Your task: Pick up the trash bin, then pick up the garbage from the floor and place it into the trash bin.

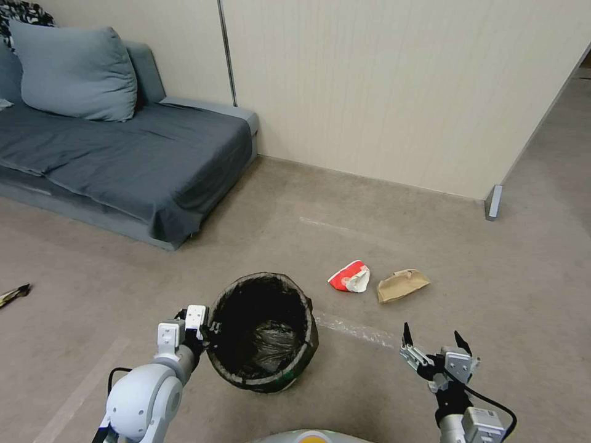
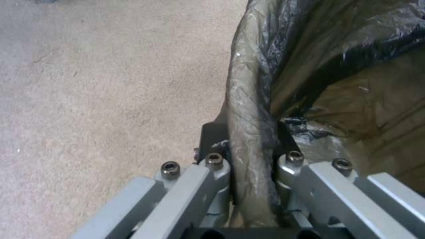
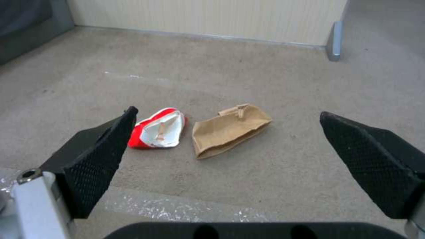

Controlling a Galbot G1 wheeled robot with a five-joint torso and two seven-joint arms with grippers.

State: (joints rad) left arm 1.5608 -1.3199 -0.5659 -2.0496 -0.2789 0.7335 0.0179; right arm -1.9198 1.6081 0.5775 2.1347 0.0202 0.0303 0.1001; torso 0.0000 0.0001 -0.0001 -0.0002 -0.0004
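The trash bin (image 1: 258, 278), lined with a dark bag folded over its rim, stands low in the middle of the head view. My left gripper (image 1: 202, 330) is shut on its near-left rim. In the left wrist view the gripper (image 2: 252, 132) pinches the bag-covered rim (image 2: 248, 96) between both fingers. Two pieces of garbage lie on the floor beyond the bin to the right: a red-and-white crumpled carton (image 1: 349, 277) (image 3: 159, 131) and a brown paper bag (image 1: 402, 285) (image 3: 230, 129). My right gripper (image 1: 434, 344) (image 3: 228, 113) hovers open, short of them, with nothing in it.
A grey sofa (image 1: 141, 154) with a cushion fills the back left. A beige wall (image 1: 400, 92) runs behind the litter and ends at a metal post (image 1: 493, 202). A small dark-and-gold scrap (image 1: 13, 294) lies at the far left. Bare carpet surrounds the litter.
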